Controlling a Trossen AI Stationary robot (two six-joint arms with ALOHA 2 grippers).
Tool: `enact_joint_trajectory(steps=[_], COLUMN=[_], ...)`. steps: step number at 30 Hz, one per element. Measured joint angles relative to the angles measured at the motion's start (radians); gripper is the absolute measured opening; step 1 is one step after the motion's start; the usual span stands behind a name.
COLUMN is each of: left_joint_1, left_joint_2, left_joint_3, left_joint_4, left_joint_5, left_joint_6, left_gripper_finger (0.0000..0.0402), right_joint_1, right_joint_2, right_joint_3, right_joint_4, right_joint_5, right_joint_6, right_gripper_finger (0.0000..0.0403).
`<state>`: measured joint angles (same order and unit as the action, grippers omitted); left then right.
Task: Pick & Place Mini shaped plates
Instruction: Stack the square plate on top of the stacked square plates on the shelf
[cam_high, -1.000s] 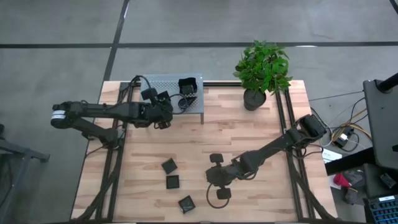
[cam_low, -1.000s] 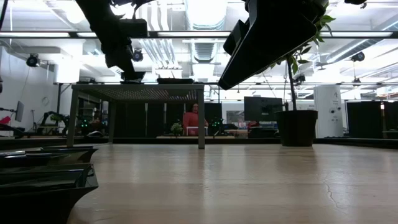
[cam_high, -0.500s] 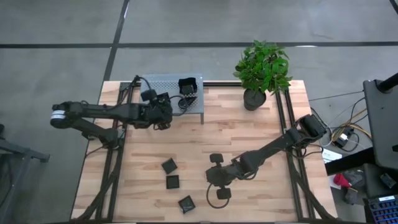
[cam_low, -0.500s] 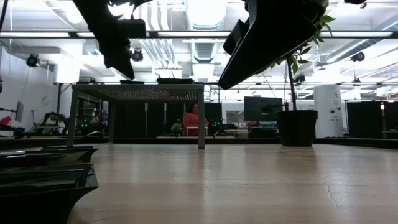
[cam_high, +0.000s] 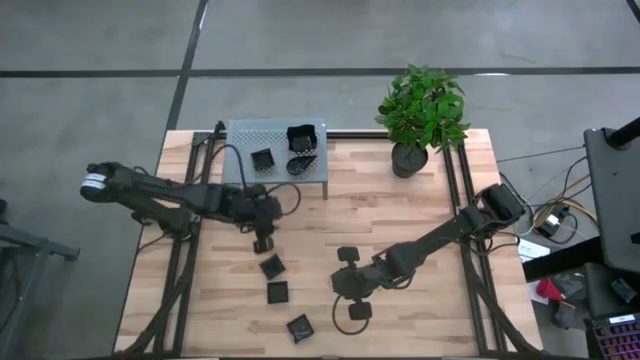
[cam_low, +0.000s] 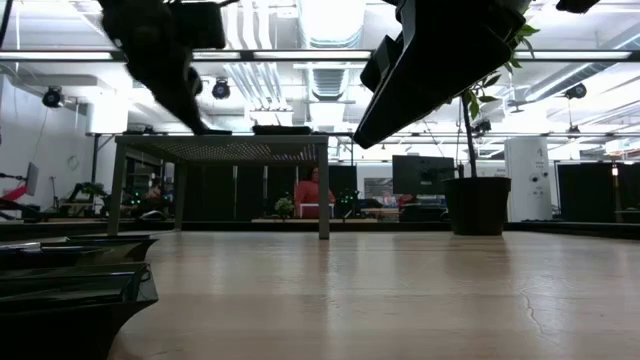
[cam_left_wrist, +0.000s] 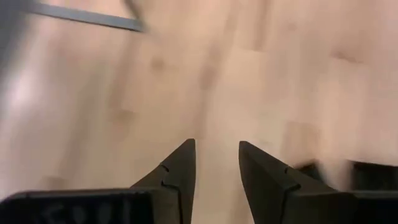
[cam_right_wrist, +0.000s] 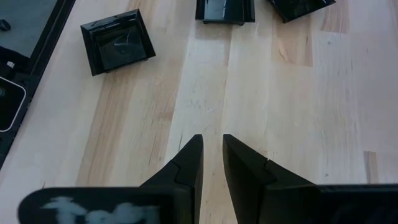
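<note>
Three mini shaped plates lie flat on the wooden table near its front: one square plate (cam_high: 271, 267), a second (cam_high: 278, 293) and a third (cam_high: 300, 327). On the grey perforated stand (cam_high: 240, 135) at the back rest a small square plate (cam_high: 263, 160), a larger one (cam_high: 302, 138) and a teardrop one (cam_high: 303, 165). My left gripper (cam_high: 265, 243) (cam_left_wrist: 216, 163) hangs open and empty between the stand and the nearest table plate. My right gripper (cam_high: 338, 285) (cam_right_wrist: 211, 155) hovers right of the table plates, its fingers a narrow gap apart with nothing between them.
A potted plant (cam_high: 420, 115) stands at the table's back right. Dark frame rails run along the left (cam_high: 185, 270) and right (cam_high: 470, 270) sides. Bare wood lies in the table's middle (cam_high: 380, 210). A person (cam_low: 312, 192) shows in the room beyond.
My left gripper has opened and left a small square plate on the grey stand. It then swung away from the stand toward the table's near edge and downward, and is still moving, short of the nearest table plate. My right arm has kept still.
</note>
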<state>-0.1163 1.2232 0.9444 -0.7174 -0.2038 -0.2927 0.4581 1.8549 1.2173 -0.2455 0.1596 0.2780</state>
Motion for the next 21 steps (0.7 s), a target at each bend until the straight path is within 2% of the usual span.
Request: enact_joint_trajectory(steps=[3,7,12,16,21], left_joint_1=[-0.039,-0.127,-0.241,-0.323,-0.395], left_joint_2=[0.000,0.001,0.001,0.006,0.050], left_joint_3=[-0.052,-0.136,-0.236,-0.291,-0.305], left_joint_4=[0.050,0.135,0.417,0.609,0.621], left_joint_5=[0.066,0.086,0.100,0.028,-0.064], left_joint_6=[-0.042,-0.065,-0.236,-0.385,-0.425], left_gripper_finger=[0.0117,0.0117,0.0117,0.0117,0.0117], right_joint_1=[0.000,0.000,0.000,0.000,0.000], right_joint_2=[0.000,0.000,0.000,0.000,0.000], right_joint_3=[-0.001,-0.003,-0.004,-0.006,-0.006], right_joint_4=[0.001,0.001,0.002,0.007,0.024], right_joint_5=[0.000,0.000,0.000,0.000,0.000], right_joint_6=[0.001,0.003,0.003,0.003,0.000], right_gripper_finger=[0.0056,0.0056,0.0056,0.0056,0.0056])
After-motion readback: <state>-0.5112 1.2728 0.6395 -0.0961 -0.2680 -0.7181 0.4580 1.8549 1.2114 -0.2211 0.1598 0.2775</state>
